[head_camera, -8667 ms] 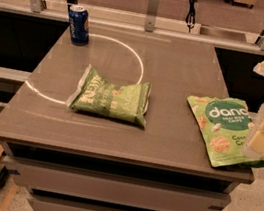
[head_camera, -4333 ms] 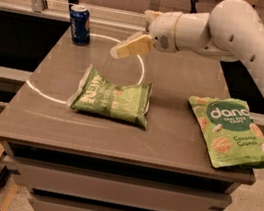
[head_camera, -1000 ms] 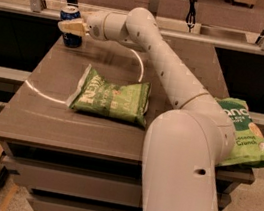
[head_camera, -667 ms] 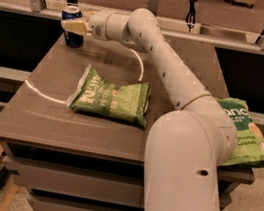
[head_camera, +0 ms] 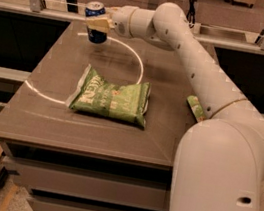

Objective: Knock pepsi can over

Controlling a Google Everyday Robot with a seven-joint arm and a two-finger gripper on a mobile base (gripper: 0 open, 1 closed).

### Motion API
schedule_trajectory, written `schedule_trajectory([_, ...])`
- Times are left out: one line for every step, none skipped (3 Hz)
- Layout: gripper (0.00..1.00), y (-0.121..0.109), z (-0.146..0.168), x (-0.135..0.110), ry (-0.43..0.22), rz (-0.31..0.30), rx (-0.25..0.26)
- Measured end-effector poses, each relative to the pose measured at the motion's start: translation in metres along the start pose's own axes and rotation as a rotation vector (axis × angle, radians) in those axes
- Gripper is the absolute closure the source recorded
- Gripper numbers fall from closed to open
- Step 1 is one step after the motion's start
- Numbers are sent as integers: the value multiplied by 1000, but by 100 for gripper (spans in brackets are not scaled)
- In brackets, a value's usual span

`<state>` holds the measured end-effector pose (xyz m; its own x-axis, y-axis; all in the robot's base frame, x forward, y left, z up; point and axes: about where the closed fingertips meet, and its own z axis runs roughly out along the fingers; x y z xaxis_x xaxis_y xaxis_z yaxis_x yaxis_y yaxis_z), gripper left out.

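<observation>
The pepsi can (head_camera: 95,9), dark blue with a silver top, is held near the table's far left corner, leaning slightly. My gripper (head_camera: 100,23) reaches in from the right and is closed around the can's middle. One cream finger (head_camera: 99,22) lies across its front. The can's lower part (head_camera: 98,37) shows below the finger, at or just above the table top. The white arm (head_camera: 184,40) stretches from the lower right across the table to the can.
A green snack bag (head_camera: 111,98) lies flat in the middle of the grey table (head_camera: 43,117). A sliver of a second green bag (head_camera: 194,107) shows at the right edge, behind the arm. A metal rail (head_camera: 37,9) runs behind the table.
The can and the gripper on it have shifted right, away from the table's left edge. The green bag has not moved.
</observation>
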<state>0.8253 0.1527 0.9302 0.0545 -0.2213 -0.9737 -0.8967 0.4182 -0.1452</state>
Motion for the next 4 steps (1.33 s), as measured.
schedule_trajectory([100, -7, -45, -10, 101, -82, 19])
schedule_trajectory([100, -12, -82, -8, 272, -192, 4])
schedule_trajectory([85, -9, -114, 10, 480, -300, -53])
schedule_trajectory([62, 3, -133, 35, 698, -409, -152])
